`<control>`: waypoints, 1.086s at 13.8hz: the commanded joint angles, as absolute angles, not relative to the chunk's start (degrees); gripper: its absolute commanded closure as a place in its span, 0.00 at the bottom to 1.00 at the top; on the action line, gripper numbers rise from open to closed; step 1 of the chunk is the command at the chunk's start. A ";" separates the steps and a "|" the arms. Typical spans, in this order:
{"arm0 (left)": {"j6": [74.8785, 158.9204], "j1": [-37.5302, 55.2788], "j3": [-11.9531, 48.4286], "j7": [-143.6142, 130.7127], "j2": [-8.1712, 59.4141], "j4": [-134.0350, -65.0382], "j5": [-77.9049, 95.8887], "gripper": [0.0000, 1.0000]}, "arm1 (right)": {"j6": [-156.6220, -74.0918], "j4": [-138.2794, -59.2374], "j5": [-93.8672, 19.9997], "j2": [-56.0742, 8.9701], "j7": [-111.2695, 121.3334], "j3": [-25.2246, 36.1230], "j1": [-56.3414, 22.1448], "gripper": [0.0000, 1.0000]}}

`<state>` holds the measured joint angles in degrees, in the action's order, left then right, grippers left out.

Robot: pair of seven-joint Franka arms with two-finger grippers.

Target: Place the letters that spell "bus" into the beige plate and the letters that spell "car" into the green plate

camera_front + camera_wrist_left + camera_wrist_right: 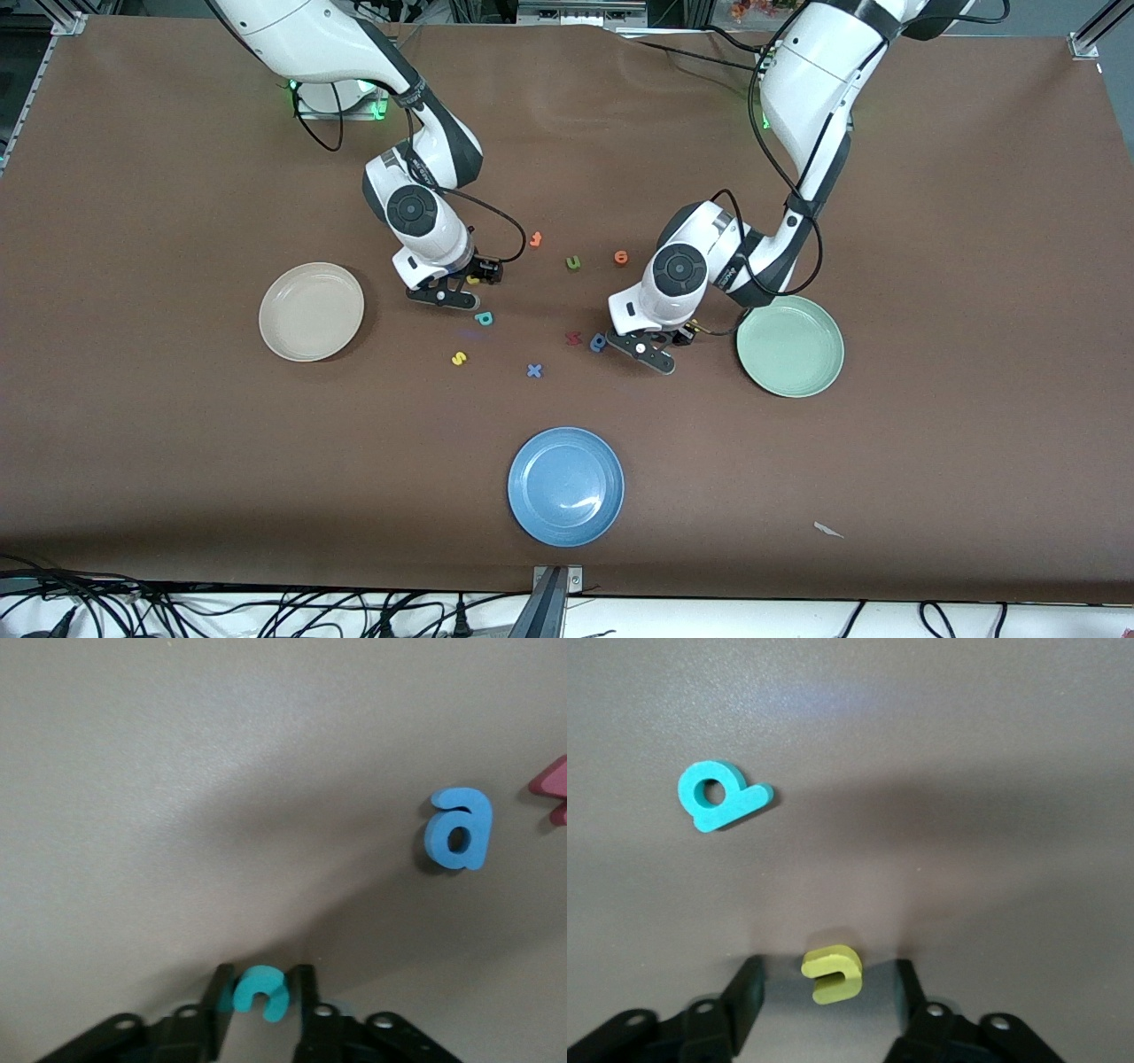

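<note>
Left wrist view: blue "a" (458, 829).

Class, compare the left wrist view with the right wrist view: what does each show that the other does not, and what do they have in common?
Only the left wrist view shows the left gripper with its fingers against a teal c, plus a blue round-bowled letter and the edge of a red letter beside it.

Only the right wrist view shows the right gripper, its fingers standing apart either side of a yellow u without touching it, and a teal p or d lying flat.

Both share the bare brown table and a gripper low over one small foam letter.
</note>
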<state>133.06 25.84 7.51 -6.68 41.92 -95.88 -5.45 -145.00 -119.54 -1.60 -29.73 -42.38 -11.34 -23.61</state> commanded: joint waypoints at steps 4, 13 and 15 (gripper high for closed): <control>122.73 24.62 6.94 -7.21 35.62 -95.89 -7.03 0.94 | -143.61 -119.36 -0.70 -29.62 -42.89 -11.34 -23.73 0.53; 112.50 11.26 6.86 13.18 30.23 -95.71 -7.47 0.84 | -143.53 -118.92 -0.88 -29.79 -43.07 -11.25 -23.64 0.73; 112.59 8.97 6.86 13.27 31.63 -96.59 -7.47 0.78 | -142.39 -117.61 -0.79 -29.79 -42.45 -10.73 -23.29 0.76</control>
<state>112.52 10.14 6.28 12.48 30.41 -95.69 -6.23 -143.47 -119.25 -1.37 -29.28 -42.39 -11.13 -23.53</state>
